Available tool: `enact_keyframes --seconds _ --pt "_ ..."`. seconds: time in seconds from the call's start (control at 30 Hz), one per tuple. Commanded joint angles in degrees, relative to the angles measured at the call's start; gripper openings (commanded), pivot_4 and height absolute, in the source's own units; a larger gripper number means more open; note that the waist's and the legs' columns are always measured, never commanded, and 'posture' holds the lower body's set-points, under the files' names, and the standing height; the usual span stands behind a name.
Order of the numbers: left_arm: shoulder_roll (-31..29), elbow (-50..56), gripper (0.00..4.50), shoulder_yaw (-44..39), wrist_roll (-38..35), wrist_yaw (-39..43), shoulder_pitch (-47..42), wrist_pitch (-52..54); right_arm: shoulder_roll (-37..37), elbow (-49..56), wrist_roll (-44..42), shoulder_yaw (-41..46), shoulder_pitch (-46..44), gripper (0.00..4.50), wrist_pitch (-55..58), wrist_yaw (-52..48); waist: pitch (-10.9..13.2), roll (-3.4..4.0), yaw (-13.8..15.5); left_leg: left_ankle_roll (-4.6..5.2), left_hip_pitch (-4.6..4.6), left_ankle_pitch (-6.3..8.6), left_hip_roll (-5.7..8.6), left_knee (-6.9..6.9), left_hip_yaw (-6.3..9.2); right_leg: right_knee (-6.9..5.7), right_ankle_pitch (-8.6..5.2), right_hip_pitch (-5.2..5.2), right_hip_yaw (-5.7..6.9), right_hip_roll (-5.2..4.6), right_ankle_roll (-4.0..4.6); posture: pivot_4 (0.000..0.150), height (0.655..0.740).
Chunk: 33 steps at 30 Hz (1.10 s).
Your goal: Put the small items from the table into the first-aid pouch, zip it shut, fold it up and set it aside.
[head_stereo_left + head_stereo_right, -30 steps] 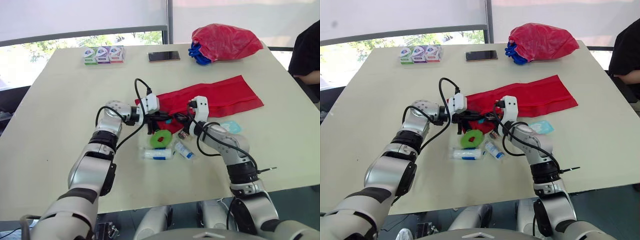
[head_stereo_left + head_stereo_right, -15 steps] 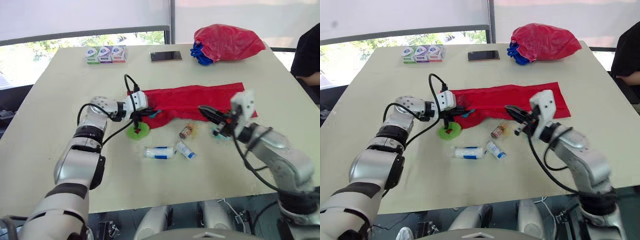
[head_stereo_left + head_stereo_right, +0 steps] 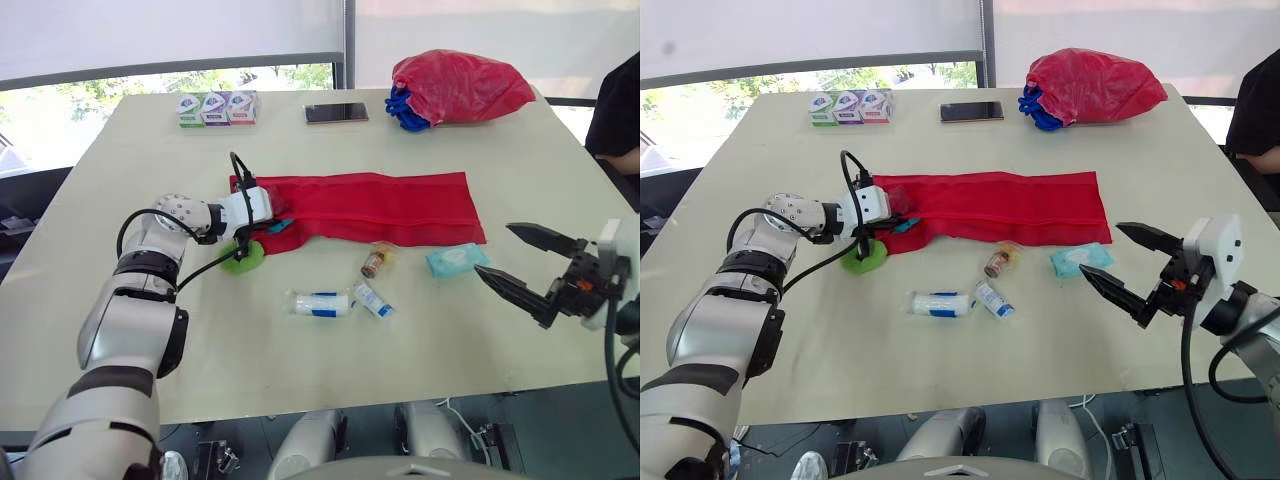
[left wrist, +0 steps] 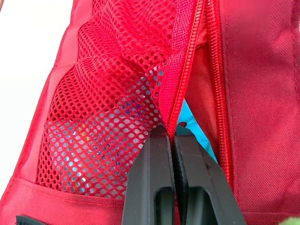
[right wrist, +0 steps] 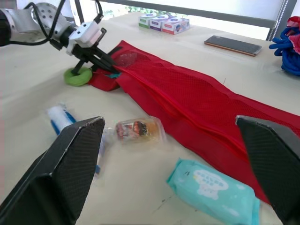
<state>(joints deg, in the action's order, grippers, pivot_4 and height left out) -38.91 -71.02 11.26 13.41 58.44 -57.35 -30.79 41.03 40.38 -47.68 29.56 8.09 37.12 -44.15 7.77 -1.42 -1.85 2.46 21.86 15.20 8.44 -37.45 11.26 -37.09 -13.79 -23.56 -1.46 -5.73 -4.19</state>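
The red first-aid pouch [image 3: 370, 205] lies stretched out flat across the middle of the table. My left gripper [image 3: 268, 222] is at its left end, shut on the zipper edge [image 4: 180, 89] beside the mesh pocket, where something teal [image 4: 199, 133] shows inside. A green ring [image 3: 240, 260] lies just in front of that gripper. In front of the pouch lie a small packet with a bottle [image 3: 375, 262], a white and blue roll [image 3: 318, 303], a small tube [image 3: 372, 299] and a teal wipes pack [image 3: 457, 260]. My right gripper [image 3: 494, 250] hangs open over the table's front right, holding nothing.
At the back of the table are three small boxes [image 3: 216, 108], a phone [image 3: 335, 113] and a red plastic bag [image 3: 455, 82] with blue gloves [image 3: 400, 108] beside it. A person in dark clothes [image 3: 615, 110] sits at the far right edge.
My right gripper has let go, swung away to the front right and opened. The left gripper moved left with the pouch's end, so the pouch now lies straight; the green ring shifted left too.
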Motion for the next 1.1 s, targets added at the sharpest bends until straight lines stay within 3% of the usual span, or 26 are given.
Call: enact_keyframes --seconds 0.03,0.1,0.33,0.47,0.57,0.9,1.07,1.1 --pt "-1.9 -0.6 0.62 -1.5 -0.6 0.3 -1.9 1.5 0.9 1.8 -1.4 2.2 -0.1 4.50 -1.8 0.4 0.0 0.00 0.0 0.00 0.00 0.00 0.00 0.00 0.00 0.00 0.00 0.00 0.00 0.00 0.00 0.150 0.7400" --pt "-2.0 -0.4 1.13 -2.0 -1.3 1.2 -2.3 1.2 1.0 1.8 -1.6 2.1 -0.3 4.50 -1.9 0.9 0.0 0.00 0.1 0.00 0.00 0.00 0.00 0.00 0.00 0.00 0.00 0.00 0.02 0.02 0.00 0.150 0.7400" --pt "-1.9 1.9 4.45 -8.5 -9.8 14.1 -5.4 2.4 1.3 2.0 -2.5 1.7 -0.5 4.50 -2.5 2.2 0.0 -0.02 0.9 0.01 0.05 0.00 0.05 -0.07 0.01 0.01 0.00 0.00 0.05 -0.02 -0.01 0.150 0.7400" --pt "1.9 4.3 4.45 -12.1 -15.5 18.8 -5.9 8.5 1.1 2.0 -2.3 0.1 -1.2 4.50 -2.9 3.3 0.0 -0.02 1.2 0.01 0.05 0.00 0.08 -0.14 0.05 0.00 0.00 0.02 0.12 0.02 -0.01 0.150 0.7400" --pt "6.3 8.1 4.45 -10.9 -15.8 20.0 -3.6 10.4 1.2 1.8 -3.0 -0.7 -2.5 4.50 -2.8 4.0 0.0 -0.03 1.2 0.06 0.11 0.03 0.10 -0.33 0.15 -0.02 0.00 0.11 0.23 0.05 -0.01 0.150 0.7400" --pt "15.2 4.1 4.45 -2.4 -3.9 0.8 -4.9 7.6 2.2 2.4 -5.1 -0.5 -3.9 4.50 -2.0 5.9 0.0 -0.07 1.3 0.09 0.13 0.05 0.10 -0.39 0.14 -0.02 0.00 0.12 0.20 -0.13 -0.02 0.150 0.7400" --pt "17.8 -0.2 4.45 -1.7 -2.0 -4.3 -7.2 9.0 2.9 3.2 -6.7 0.7 -3.1 4.50 -1.7 7.1 0.0 -0.07 1.4 0.12 0.15 0.07 0.15 -0.44 0.14 -0.02 0.01 0.13 0.20 -0.16 -0.03 0.150 0.7400" --pt "18.0 -0.8 4.08 -1.6 -1.6 -4.9 -7.5 9.0 3.0 3.5 -6.7 0.9 -2.8 4.50 -1.7 7.4 0.0 -0.07 1.4 0.12 0.16 0.07 0.15 -0.45 0.14 -0.02 0.01 0.13 0.21 -0.16 -0.03 0.150 0.7400"
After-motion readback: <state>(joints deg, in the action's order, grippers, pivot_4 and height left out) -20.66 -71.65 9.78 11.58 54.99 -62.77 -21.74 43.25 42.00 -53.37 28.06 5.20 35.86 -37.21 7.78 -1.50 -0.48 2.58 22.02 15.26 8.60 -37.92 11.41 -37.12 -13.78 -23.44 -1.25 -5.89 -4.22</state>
